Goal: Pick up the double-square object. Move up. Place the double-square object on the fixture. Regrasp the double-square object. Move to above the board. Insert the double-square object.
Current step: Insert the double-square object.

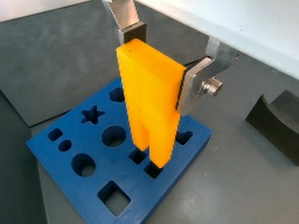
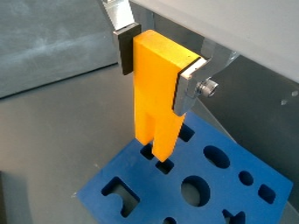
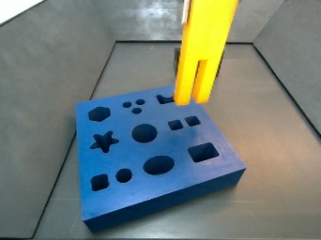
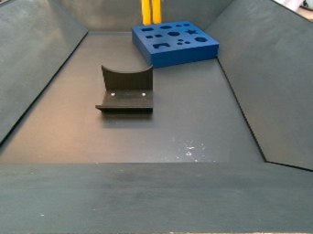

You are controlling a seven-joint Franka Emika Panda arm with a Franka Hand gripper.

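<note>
- Gripper [image 1: 163, 66] clamped on the upright double-square object [image 1: 149, 101], above the board [image 1: 70, 175]
- Bar's lower end above a board cut-out
- Fixture [image 4: 124, 90] well apart

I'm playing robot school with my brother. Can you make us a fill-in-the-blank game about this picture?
1. The gripper holds the yellow bar standing ____.
2. The bar's lower end is above a hole in the ____ board.
3. One hole is shaped like a ____.
4. The dark fixture holds ____.

Missing words: upright; blue; star; nothing
</note>
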